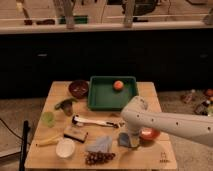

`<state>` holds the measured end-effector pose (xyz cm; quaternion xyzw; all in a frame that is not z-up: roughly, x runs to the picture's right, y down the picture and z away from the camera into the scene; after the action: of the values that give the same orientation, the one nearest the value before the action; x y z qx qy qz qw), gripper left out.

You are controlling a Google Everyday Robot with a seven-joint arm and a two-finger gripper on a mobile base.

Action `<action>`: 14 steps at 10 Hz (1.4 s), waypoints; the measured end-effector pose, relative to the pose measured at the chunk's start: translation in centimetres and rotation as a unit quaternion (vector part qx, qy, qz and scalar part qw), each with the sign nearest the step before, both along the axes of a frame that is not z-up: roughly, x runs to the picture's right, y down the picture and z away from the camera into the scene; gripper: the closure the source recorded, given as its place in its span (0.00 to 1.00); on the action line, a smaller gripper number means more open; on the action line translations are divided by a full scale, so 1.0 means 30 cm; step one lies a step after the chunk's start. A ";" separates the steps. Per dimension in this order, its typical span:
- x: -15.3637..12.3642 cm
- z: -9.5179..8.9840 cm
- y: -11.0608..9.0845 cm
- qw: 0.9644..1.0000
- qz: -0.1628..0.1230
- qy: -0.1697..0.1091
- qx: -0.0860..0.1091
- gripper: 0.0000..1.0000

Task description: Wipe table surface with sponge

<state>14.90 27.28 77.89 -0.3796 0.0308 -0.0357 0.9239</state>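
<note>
My gripper (131,141) hangs from the white arm (165,122) and points down at the front right part of the wooden table (150,155). It sits right at a small grey-blue piece (123,140) that may be the sponge; I cannot tell whether it holds it. A larger grey-blue folded cloth (101,145) lies just left of it. A brown block (75,133) lies further left.
A green tray (102,97) with an orange fruit (118,85) stands at the back. Also on the table are a dark bowl (78,88), a white-handled tool (92,121), a green cup (47,118), a banana (48,141), a white bowl (65,147), grapes (99,158) and a red-orange object (149,134) beside the arm.
</note>
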 end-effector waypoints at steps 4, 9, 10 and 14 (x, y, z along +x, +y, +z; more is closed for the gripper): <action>-0.091 -0.008 0.005 0.999 -0.012 -0.041 -0.009 0.98; -0.026 -0.083 0.114 0.998 -0.009 -0.043 -0.036 0.98; 0.001 -0.086 0.120 0.999 -0.006 -0.036 -0.038 0.98; 0.044 -0.038 0.053 1.000 -0.005 -0.004 -0.020 0.98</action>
<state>16.22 28.87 76.76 -0.3976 0.0279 -0.0423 0.9161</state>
